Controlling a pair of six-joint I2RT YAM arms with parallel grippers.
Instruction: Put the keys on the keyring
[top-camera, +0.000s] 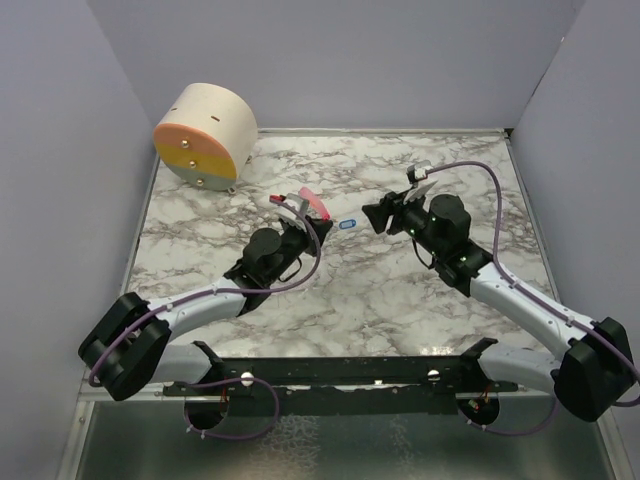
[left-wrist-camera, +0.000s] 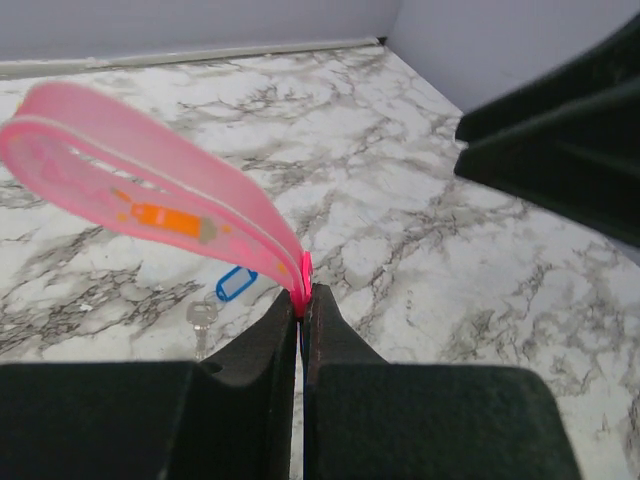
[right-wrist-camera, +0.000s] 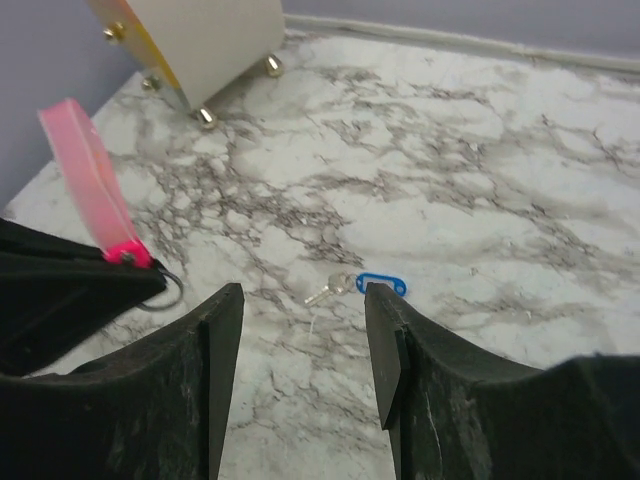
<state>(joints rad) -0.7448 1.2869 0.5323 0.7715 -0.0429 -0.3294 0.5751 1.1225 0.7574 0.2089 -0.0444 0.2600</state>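
My left gripper (top-camera: 300, 214) (left-wrist-camera: 303, 300) is shut on the end of a long pink-red piece (left-wrist-camera: 150, 200). It looks like a flat translucent strap loop and sticks up and to the left (top-camera: 310, 201). In the right wrist view the pink strap (right-wrist-camera: 88, 170) has a thin dark ring (right-wrist-camera: 172, 292) hanging under its clasp. The small blue tag (top-camera: 348, 225) (right-wrist-camera: 383, 284) (left-wrist-camera: 236, 283) lies flat on the marble, joined to a small silver key (right-wrist-camera: 326, 292) (left-wrist-camera: 201, 318). My right gripper (top-camera: 376, 214) (right-wrist-camera: 303, 297) is open and empty, just above and right of the tag.
A round cream box (top-camera: 205, 132) with an orange and yellow face stands at the back left, seen also in the right wrist view (right-wrist-camera: 195, 40). Grey walls close in the marble table (top-camera: 400, 290) on three sides. The two grippers face each other closely.
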